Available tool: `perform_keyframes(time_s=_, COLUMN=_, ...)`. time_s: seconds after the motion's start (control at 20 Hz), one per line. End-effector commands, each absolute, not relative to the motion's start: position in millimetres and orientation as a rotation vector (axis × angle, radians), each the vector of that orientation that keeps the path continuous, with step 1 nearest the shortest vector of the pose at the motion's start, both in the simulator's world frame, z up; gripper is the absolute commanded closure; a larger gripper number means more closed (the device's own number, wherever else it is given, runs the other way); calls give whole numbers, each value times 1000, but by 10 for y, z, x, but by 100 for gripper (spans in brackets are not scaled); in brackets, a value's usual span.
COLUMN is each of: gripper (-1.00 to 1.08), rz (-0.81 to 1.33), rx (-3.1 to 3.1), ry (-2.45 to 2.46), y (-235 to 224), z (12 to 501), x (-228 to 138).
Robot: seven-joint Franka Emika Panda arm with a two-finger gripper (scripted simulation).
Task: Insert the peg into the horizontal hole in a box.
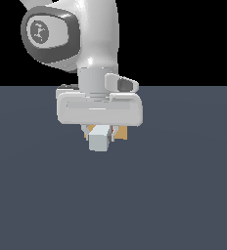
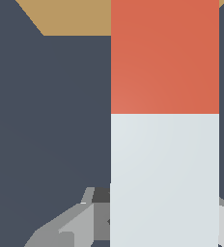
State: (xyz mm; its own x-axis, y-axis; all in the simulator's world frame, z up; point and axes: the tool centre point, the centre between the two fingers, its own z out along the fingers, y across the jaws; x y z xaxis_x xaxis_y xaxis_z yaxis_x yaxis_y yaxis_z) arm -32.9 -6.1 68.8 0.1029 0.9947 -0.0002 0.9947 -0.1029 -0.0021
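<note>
Slate-grey floor [image 1: 37,195] under tan box [image 2: 70,17]

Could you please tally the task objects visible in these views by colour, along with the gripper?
Grey-white and red-orange: 1, the peg
Tan: 1, the box
Light grey: 1, the gripper, holding the peg
Total: 3

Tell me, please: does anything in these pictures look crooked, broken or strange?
Nothing stands out. The gripper holds the peg by its white part, and the red end points toward the tan box. The peg looks straight and undamaged. The hole is not visible.
</note>
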Motion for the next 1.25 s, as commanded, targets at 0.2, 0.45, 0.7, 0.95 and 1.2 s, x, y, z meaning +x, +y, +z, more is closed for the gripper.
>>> perform_keyframes(time_s=0.2, gripper=108, rz=2, rx=-2332, ry=-2103, y=32, z=691, x=-323)
perform_keyframes(time_s=0.45, gripper=108, rz=0, rx=-2332, ry=-2104, y=312, z=695, x=-299)
perform_keyframes(time_s=0.7, gripper=108, rz=-1, rx=-2333, ry=-2105, y=675, z=703, x=-261)
perform_keyframes(time_s=0.95, gripper=108, rz=-2, rx=-2333, ry=-2105, y=859, z=705, x=-236)
perform_keyframes(time_s=1.2, gripper=108, rz=-2, rx=-2333, ry=-2105, y=865, z=706, x=-222)
